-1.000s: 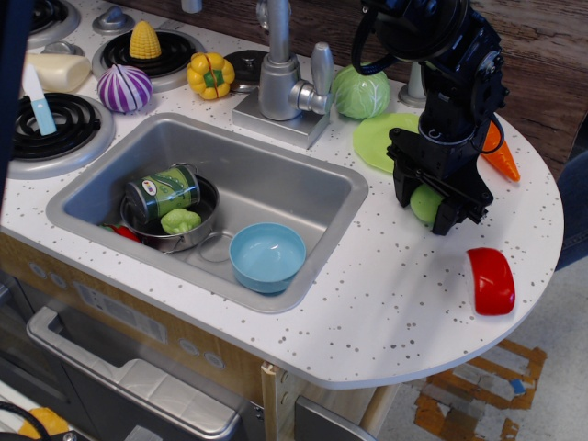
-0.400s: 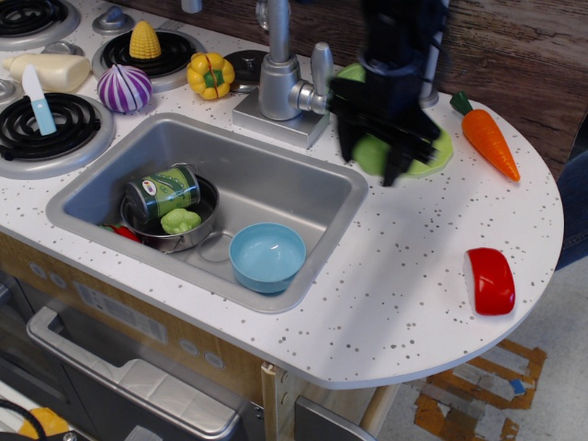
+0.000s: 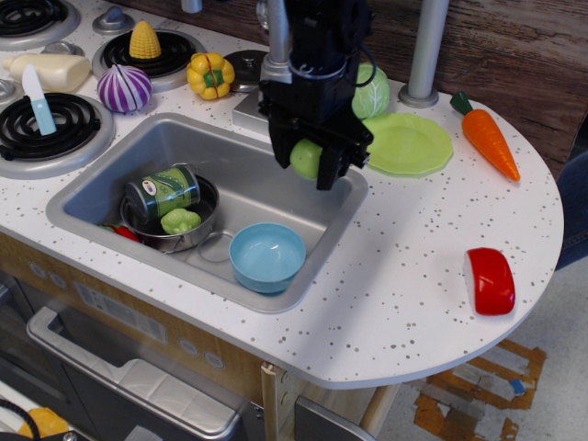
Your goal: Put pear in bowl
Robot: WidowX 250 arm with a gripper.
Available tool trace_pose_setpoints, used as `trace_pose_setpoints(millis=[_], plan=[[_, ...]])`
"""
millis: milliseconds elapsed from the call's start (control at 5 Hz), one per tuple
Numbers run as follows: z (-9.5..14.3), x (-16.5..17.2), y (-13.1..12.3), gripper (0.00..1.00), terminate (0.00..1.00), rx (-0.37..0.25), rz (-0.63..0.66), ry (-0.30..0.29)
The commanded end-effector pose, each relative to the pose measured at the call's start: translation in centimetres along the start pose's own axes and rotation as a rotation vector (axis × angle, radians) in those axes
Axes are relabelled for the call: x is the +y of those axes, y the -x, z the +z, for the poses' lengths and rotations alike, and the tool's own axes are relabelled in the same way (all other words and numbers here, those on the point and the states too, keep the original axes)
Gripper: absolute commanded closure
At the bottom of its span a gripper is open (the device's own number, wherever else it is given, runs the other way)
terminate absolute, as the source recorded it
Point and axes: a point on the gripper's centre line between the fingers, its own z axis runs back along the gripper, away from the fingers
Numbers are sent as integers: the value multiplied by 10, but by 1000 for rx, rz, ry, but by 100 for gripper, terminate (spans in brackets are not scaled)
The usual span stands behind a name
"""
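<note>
My black gripper (image 3: 308,165) is shut on the pale-green pear (image 3: 306,158) and holds it in the air over the right part of the sink (image 3: 110,170). The light-blue bowl (image 3: 267,256) stands empty in the sink's front right corner, below and a little to the left of the pear. The arm hides the tap and part of the cabbage (image 3: 372,92).
A metal pot (image 3: 204,225) in the sink holds a green can (image 3: 163,191) and a small bumpy green vegetable (image 3: 180,220). A light-green plate (image 3: 408,143), a carrot (image 3: 486,140) and a red piece (image 3: 491,279) lie on the counter to the right. Stove burners with toy food are at the left.
The gripper has carried the pear from the counter by the plate, up and leftward, to above the sink. The plate and carrot are now uncovered.
</note>
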Motion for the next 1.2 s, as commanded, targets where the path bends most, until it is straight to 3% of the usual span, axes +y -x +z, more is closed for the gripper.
trace_pose_setpoints(millis=[0,800,1000], plan=[[11,10,-2,0,0,-109,20,11],[11,10,-2,0,0,-109,20,11],[11,10,-2,0,100,-109,20,11]])
